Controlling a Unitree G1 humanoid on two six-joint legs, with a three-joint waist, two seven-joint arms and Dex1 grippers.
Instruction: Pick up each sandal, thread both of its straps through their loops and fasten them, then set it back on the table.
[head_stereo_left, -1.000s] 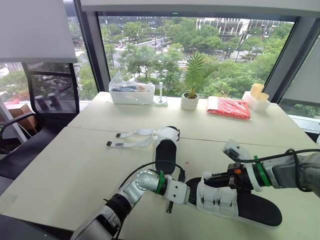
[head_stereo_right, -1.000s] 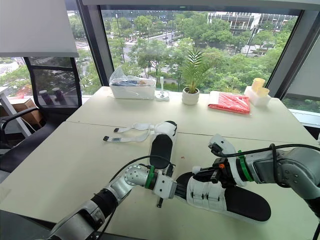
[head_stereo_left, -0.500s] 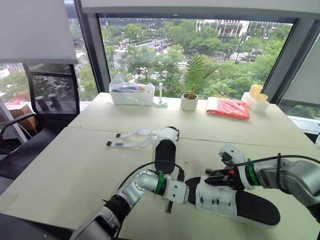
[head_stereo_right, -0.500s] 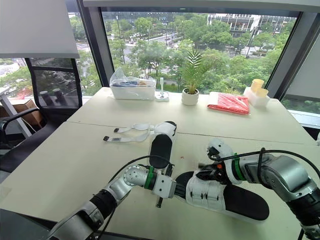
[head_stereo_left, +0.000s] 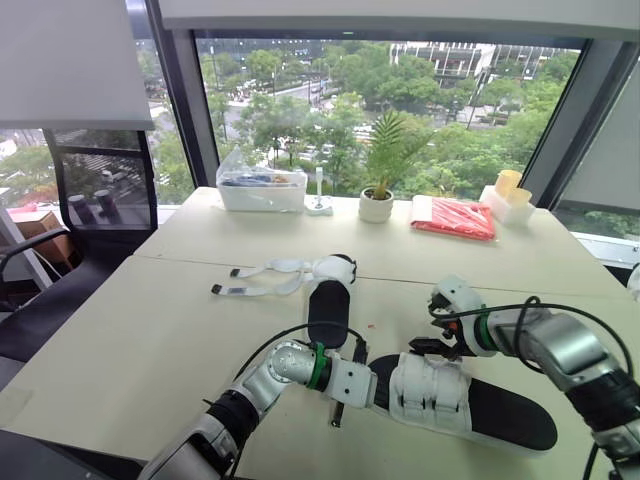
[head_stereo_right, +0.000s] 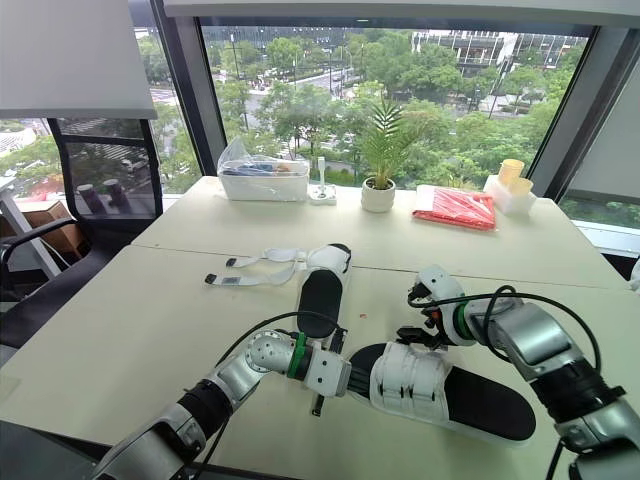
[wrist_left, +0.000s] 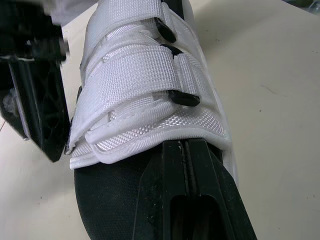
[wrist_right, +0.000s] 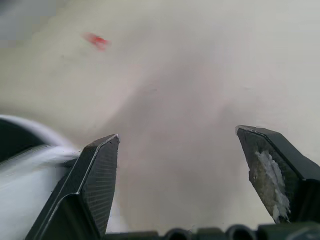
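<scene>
The near sandal (head_stereo_left: 470, 405), black-soled with two white straps (wrist_left: 145, 85) fastened across it, lies at the table's front right. My left gripper (head_stereo_left: 372, 385) is shut on the toe end of its sole (wrist_left: 110, 200), fingertips (wrist_left: 182, 150) just under the front strap. My right gripper (head_stereo_left: 428, 346) hovers at the far edge of the straps, open, with bare tabletop between its fingers (wrist_right: 97, 175). The second sandal (head_stereo_left: 329, 305) lies in the middle of the table, its white straps (head_stereo_left: 262, 281) loose and spread to the left.
Along the window edge stand a clear plastic box (head_stereo_left: 262, 188), a small white stand (head_stereo_left: 320, 203), a potted plant (head_stereo_left: 378, 200), a red packet (head_stereo_left: 455, 217) and yellow cups on a white box (head_stereo_left: 510, 193). An office chair (head_stereo_left: 85, 205) sits at the table's left.
My right gripper has opened, let go of the near sandal's strap and turned away a little toward the far side. The left gripper and both sandals have stayed put.
</scene>
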